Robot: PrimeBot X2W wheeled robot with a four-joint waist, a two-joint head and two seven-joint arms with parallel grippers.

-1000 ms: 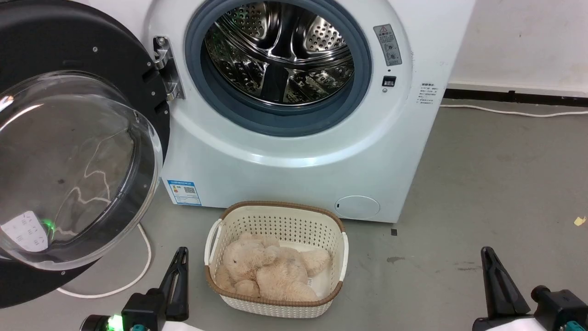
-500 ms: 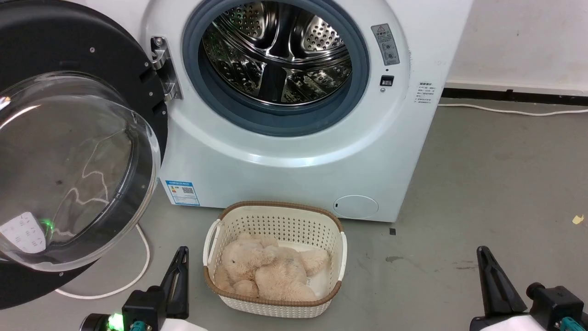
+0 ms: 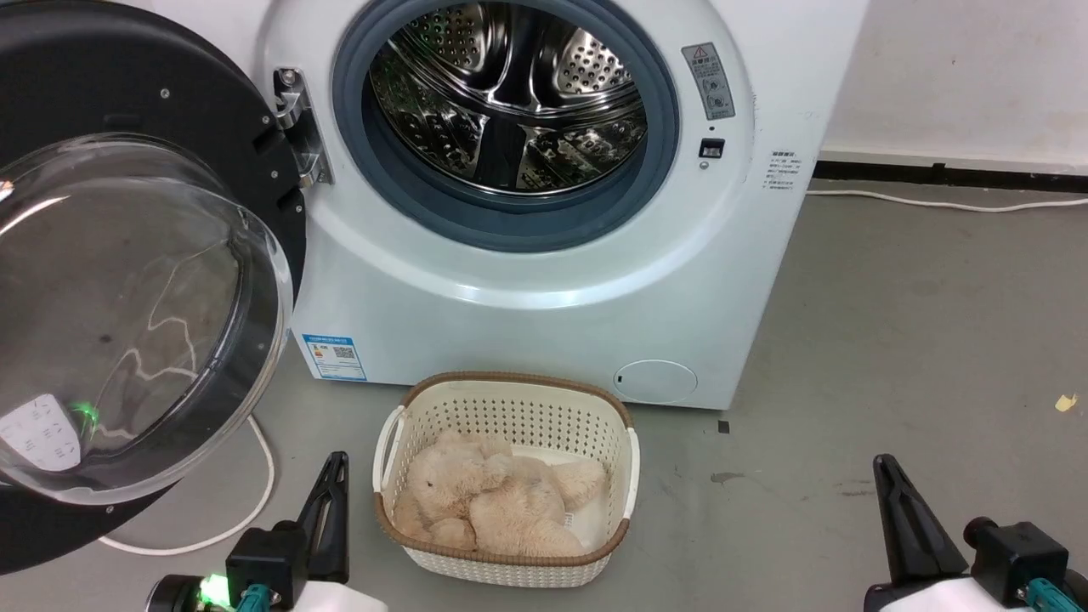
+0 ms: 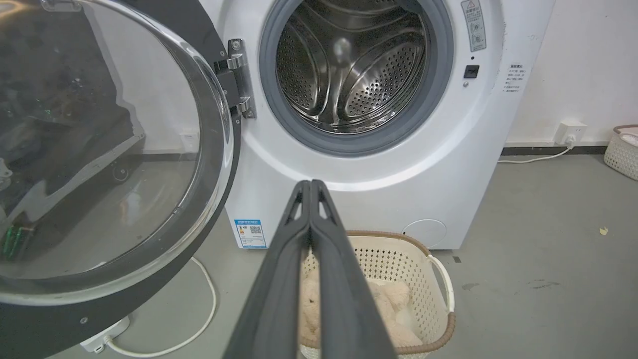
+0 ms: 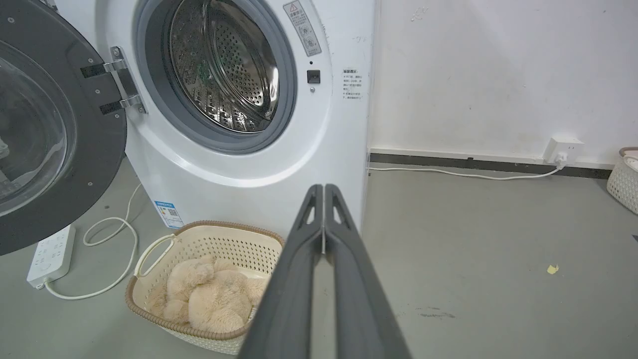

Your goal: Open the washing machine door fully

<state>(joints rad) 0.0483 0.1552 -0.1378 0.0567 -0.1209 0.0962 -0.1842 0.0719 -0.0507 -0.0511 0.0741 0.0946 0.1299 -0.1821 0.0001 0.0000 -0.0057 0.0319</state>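
While the washing machine door (image 3: 144, 280) hangs swung wide at the left of the steel drum (image 3: 510, 110), the left gripper (image 4: 311, 185) and right gripper (image 5: 324, 188) sit nearer, clear of it, fingers pressed together, either side of a basket (image 3: 510, 384).

Washing machine (image 3: 527, 289) stands on the floor (image 3: 892, 340), wall (image 5: 498, 75) behind it. The washing machine door (image 3: 136, 297) hangs on the hinge (image 3: 293, 127), swung out to the left of the drum opening (image 3: 510, 102). Basket (image 3: 518, 378) sits on the floor directly before the machine, with the plush toy (image 3: 493, 501) inside it. Cable (image 3: 255, 484) and power strip (image 5: 50, 254) lie on the floor below the door, left of the basket. Left end effector (image 3: 337, 463) is just left of the basket; right end effector (image 3: 884, 466) is well to its right.
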